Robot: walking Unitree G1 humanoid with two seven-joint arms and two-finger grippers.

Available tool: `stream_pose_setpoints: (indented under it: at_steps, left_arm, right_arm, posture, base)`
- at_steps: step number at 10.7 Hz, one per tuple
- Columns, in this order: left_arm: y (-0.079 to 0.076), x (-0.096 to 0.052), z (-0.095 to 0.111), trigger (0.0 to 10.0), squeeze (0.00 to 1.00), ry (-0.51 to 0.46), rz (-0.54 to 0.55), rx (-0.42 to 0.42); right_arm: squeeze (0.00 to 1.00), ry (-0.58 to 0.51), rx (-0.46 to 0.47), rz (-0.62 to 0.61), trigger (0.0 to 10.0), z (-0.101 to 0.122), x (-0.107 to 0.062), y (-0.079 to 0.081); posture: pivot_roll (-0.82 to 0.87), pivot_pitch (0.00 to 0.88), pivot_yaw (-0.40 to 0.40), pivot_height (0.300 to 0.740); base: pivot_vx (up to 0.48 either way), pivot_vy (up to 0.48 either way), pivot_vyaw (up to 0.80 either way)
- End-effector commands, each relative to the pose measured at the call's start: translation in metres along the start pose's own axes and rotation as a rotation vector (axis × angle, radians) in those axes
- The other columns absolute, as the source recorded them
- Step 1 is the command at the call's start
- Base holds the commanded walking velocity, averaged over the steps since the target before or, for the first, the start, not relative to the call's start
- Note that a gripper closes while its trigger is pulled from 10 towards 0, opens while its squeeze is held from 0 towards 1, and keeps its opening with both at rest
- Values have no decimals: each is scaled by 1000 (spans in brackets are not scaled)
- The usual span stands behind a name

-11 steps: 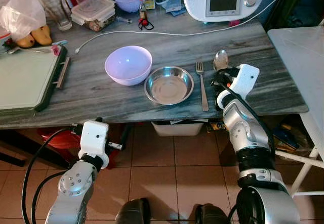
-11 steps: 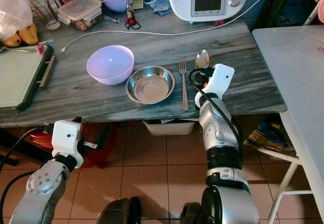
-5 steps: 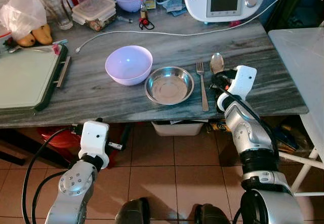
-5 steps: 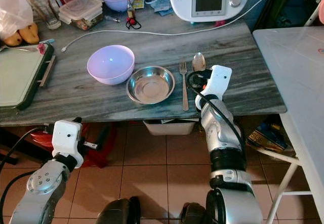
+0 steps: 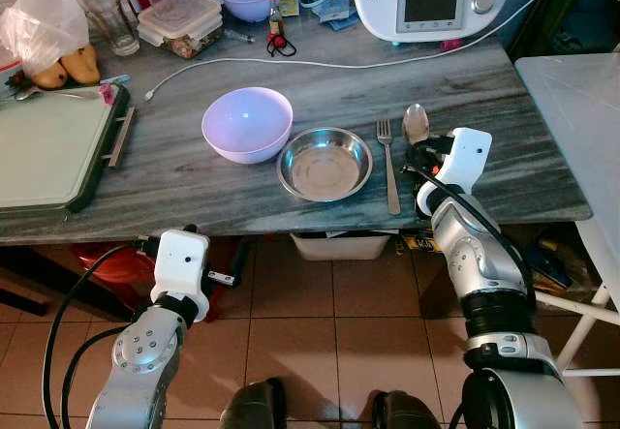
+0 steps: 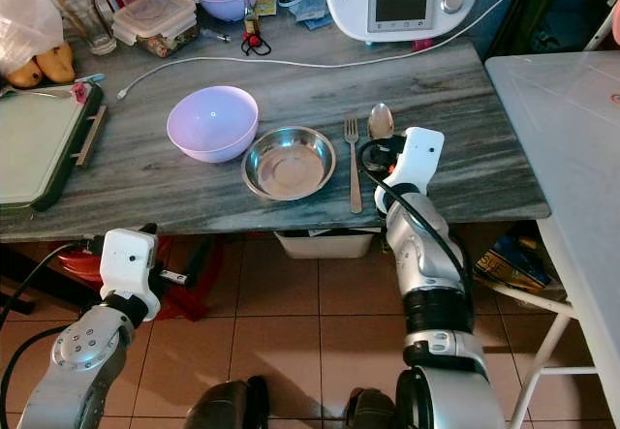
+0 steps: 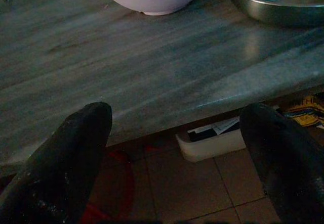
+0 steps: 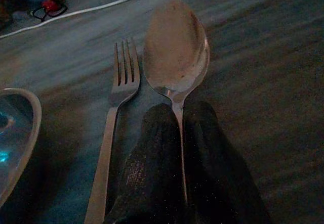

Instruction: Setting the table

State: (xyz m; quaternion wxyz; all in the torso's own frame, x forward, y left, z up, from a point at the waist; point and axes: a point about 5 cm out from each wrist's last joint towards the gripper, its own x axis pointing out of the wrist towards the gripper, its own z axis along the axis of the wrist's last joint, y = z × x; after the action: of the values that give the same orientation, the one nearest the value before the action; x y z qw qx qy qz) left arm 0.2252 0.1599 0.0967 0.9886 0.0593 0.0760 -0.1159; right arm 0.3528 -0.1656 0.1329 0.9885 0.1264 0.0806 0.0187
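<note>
**A:** How far along does the place setting look, going from the left?

**B:** On the grey marbled table (image 5: 194,172) the lilac bowl (image 5: 246,123) stands left of centre. Just beside it on the right, rims almost touching, sits the shallow steel dish (image 5: 324,163). Right of the dish lies the fork (image 5: 387,163), tines pointing to the far side, and just beside that the spoon (image 5: 416,121), bowl end far and roughly parallel to the fork. So bowl, dish and fork appear placed.

**B:** The spoon is the piece in hand. The right gripper (image 8: 178,133) is low over the near part of the table with both black fingers closed on the spoon's handle; the handle runs between them in the right wrist view. It looks down on the surface or nearly so, but that cannot be told for certain.

**A:** And the other arm?

**B:** The left gripper (image 7: 177,148) is held just in front of the table's near edge at the left, its fingers spread wide with nothing between them.

**A:** What remains, then?

**B:** Probably releasing the spoon and pulling the arm back. A drinking glass (image 5: 101,10) stands at the far left among the food containers (image 5: 177,17); whether it belongs to the setting cannot be judged. No knife is seen near the dish.
</note>
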Motion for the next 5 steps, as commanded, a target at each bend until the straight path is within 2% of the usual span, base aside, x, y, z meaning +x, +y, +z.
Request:
stream_pose_setpoints:
  at_steps: [1,5]
  left_arm:
    - [1,-1,0,10000,0,8,-2,8]
    - [1,1,0,10000,0,3,1,8]
  right_arm:
    - [1000,184,40,-45,10000,-42,-8,-13]
    - [1000,164,20,-47,10000,-36,-8,-17]
  posture:
    - [93,181,114,740]
    - [89,172,113,740]
  base:
    - [0,0,0]
    - [0,0,0]
